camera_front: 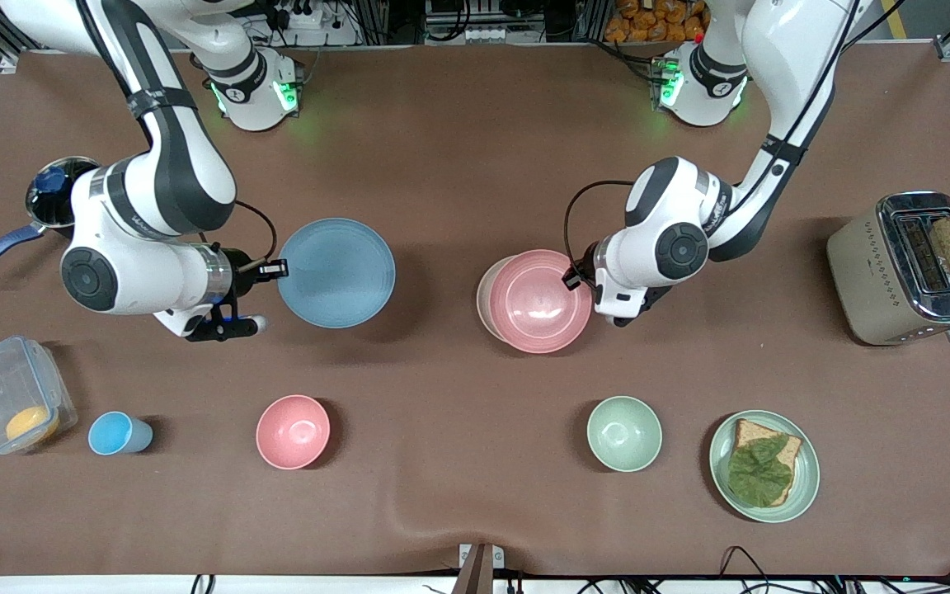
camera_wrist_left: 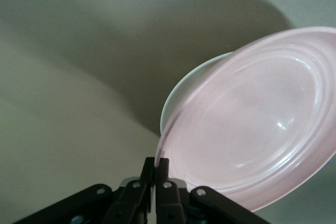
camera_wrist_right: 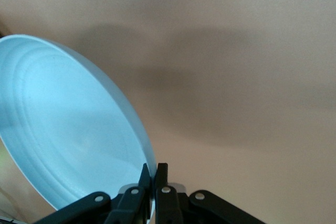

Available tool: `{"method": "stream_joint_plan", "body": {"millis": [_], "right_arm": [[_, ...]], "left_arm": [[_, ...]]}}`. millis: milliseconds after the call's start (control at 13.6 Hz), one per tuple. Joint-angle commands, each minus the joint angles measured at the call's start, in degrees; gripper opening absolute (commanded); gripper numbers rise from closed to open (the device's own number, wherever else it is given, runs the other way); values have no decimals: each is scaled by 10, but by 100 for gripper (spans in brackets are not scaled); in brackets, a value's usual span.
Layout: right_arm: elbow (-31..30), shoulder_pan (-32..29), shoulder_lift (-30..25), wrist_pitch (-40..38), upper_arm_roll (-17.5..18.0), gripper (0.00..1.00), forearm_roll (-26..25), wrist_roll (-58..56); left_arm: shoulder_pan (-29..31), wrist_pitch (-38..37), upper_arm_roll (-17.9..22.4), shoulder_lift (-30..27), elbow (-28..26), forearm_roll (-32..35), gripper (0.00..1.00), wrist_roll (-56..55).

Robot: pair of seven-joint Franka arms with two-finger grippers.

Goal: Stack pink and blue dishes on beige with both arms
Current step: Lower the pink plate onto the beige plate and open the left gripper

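Right gripper (camera_front: pixel 274 267) comes first across the front view: its fingers are pinched tight on the rim of the blue plate (camera_front: pixel 336 272), at about nine o'clock on the plate. That plate is held over bare table, toward the right arm's end. In the right wrist view the blue plate (camera_wrist_right: pixel 68 129) hangs tilted from the closed fingers (camera_wrist_right: pixel 156 184), clear of the surface as far as I can judge.

Further along, the left gripper (camera_front: pixel 576 276) clamps the pink plate (camera_front: pixel 541 301) at roughly three o'clock on its rim. The pink plate sits over the beige plate (camera_front: pixel 485 301), which peeks out as a crescent on the nine o'clock side. From the left wrist view the pink plate (camera_wrist_left: pixel 252 124) is tipped, a paler rim (camera_wrist_left: pixel 181 90) showing beneath; whether they touch I cannot tell.

These plates look light and rigid, so an edge pinch should hold, though a thin rim could pivot or slip under a sudden swing. Both grippers are held well above the table, pointing mostly down.
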Motion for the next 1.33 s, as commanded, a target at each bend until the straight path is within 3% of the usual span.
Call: {"method": "stream_joint_plan", "body": {"millis": [0,958,1105,1179,1253], "right_arm": [[-8,5,-9,-2,-4,0,12,6],[-7,15,-4,3,-4,0,16,14],[-7,21,-3,7,-5,0,40,18],[-7,22,-3,10,-5,0,49,18],[-7,24,-1,16,-5,0,54,19]], "left_arm": [[-22,-4,-1,2,-4,12,0,-15],[-39,20,-1,28,1,12,0,-15],[-38,20,-1,27,1,12,4,-16],[-37,20,0,28,1,12,34,-16],[-38,20,1,28,1,12,99,-16]]}}
